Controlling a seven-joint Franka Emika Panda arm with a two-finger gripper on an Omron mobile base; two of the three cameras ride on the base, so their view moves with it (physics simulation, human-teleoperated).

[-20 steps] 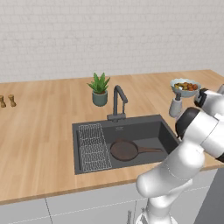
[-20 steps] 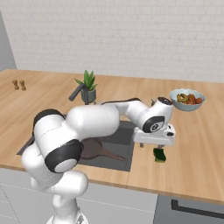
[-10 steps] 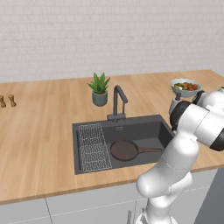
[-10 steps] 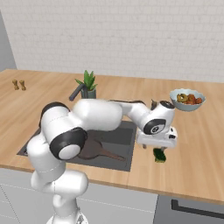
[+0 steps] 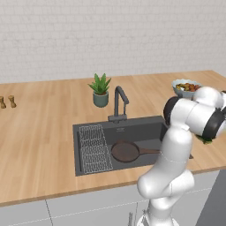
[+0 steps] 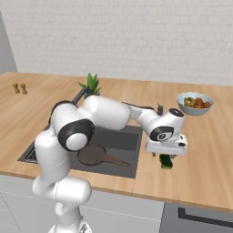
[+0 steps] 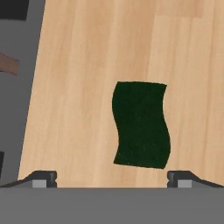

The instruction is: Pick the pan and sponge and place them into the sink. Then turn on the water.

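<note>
One sponge (image 7: 141, 124) on counter, between and below tool (image 7: 111, 177) tips.

Pan (image 5: 126, 151) in sink (image 5: 145, 128) — sponge (image 7: 141, 124) on counter (image 6: 205, 150) just beside.

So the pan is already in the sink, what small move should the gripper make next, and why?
Probably lower straight down over the sponge. The gripper is open and hangs above it, while the sponge lies flat on the counter beside the sink, not yet gripped. The pan needs nothing more.
</note>
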